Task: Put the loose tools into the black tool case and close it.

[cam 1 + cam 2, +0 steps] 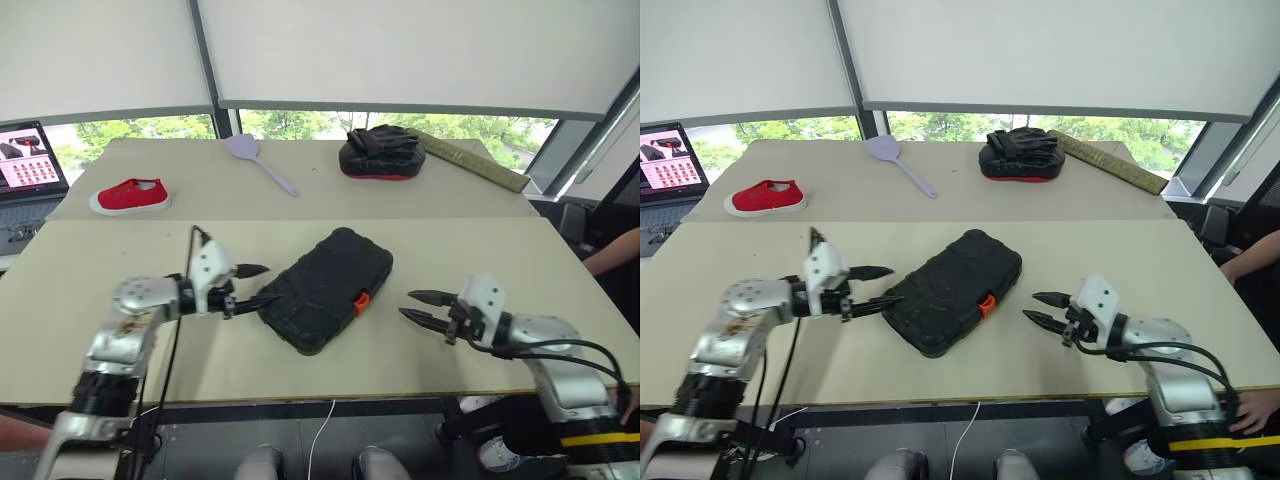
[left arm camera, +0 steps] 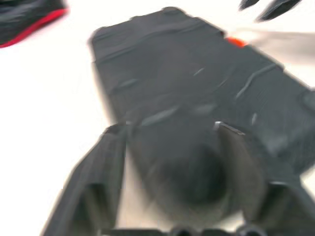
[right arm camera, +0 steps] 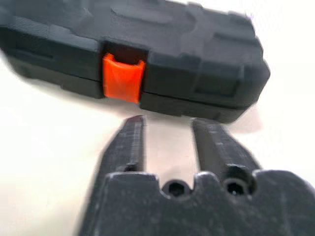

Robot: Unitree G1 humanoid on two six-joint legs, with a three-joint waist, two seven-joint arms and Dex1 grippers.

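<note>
Black tool case point(image 1: 327, 288) lies shut between both claws, long axis diagonal, orange latch point(image 1: 362, 299) facing the right gripper point(image 1: 420, 307); left gripper point(image 1: 253, 285) nearly touches it. Both jaws stand apart, empty.

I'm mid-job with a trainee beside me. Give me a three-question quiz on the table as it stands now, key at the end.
1. True or false: the case lies shut on the near table.
2. Which thing on the far table lies nearest the laptop? A) mitt B) shoe C) swatter
3. Fill in: the case's orange latch faces the ___ gripper.

Key
1. True: the halves meet all along the edge in the right wrist view.
2. B.
3. Right: the right gripper points at the latch side, its fingers apart and empty; the left gripper is at the other side, also open.
</note>
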